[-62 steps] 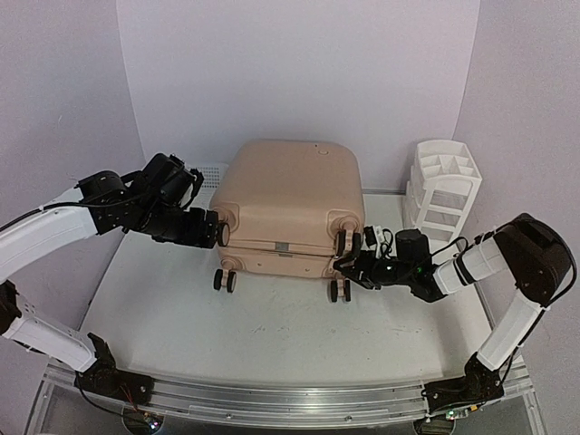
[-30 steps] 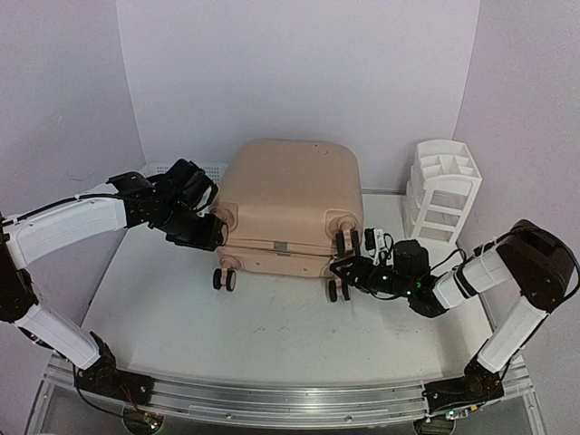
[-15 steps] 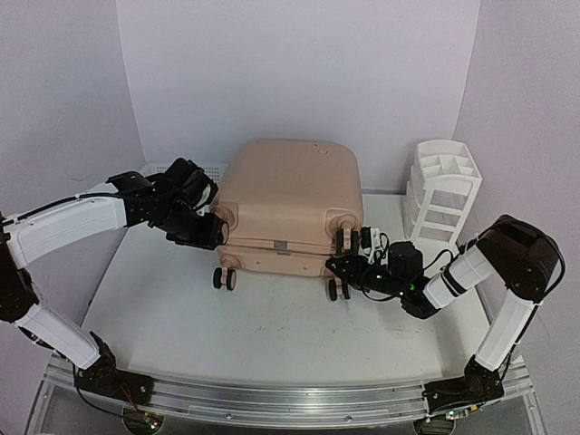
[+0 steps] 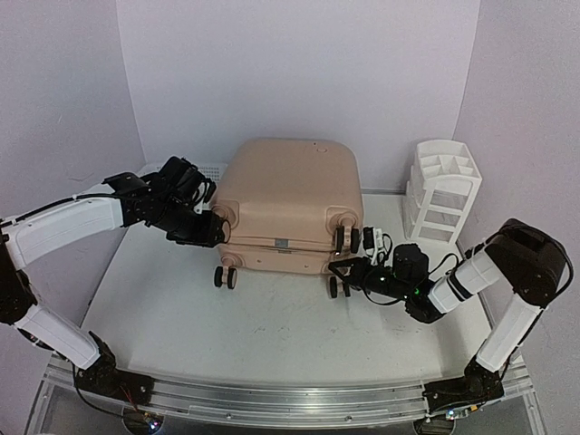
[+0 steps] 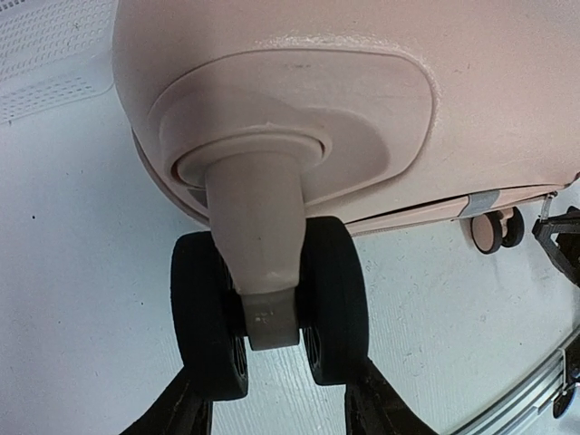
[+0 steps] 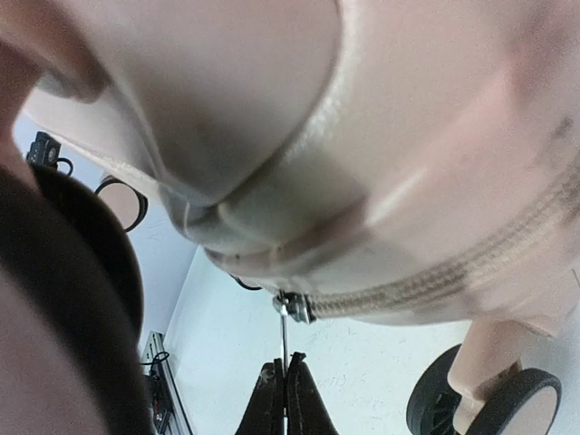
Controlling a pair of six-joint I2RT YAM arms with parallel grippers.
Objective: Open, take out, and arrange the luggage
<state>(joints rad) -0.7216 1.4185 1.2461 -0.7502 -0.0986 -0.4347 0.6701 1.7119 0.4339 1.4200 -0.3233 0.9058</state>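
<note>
The suitcase (image 4: 290,204) lies flat and closed at the back middle of the table (image 4: 263,335), its four wheels facing the near edge. A white mesh basket (image 4: 215,169) shows just behind its left rear corner. A white drawer organizer (image 4: 444,186) stands upright to its right, a little apart from the shell.

The left arm (image 4: 63,227) reaches in from the left side to the suitcase's upper left caster wheel (image 5: 272,308). In the left wrist view the left jaws stand about half open, astride that wheel. The fingertips (image 5: 186,408) meet the outer faces of its two black tyres, so the wheel is held between them. The beige stem of the wheel runs up into the rounded socket in the pink shell.

The right arm (image 4: 471,276) comes in low from the right, its wrist close to the table, and ends beside the lower right wheel (image 4: 337,288). The right jaws are closed tight. In the right wrist view the two fingertips (image 6: 272,403) lie pressed together right under the zipper seam (image 6: 435,281). The thin zipper pull (image 6: 288,313) runs straight down from the slider into them — pinched, as far as the view shows. The seam itself is shut along the whole stretch in view.
</note>
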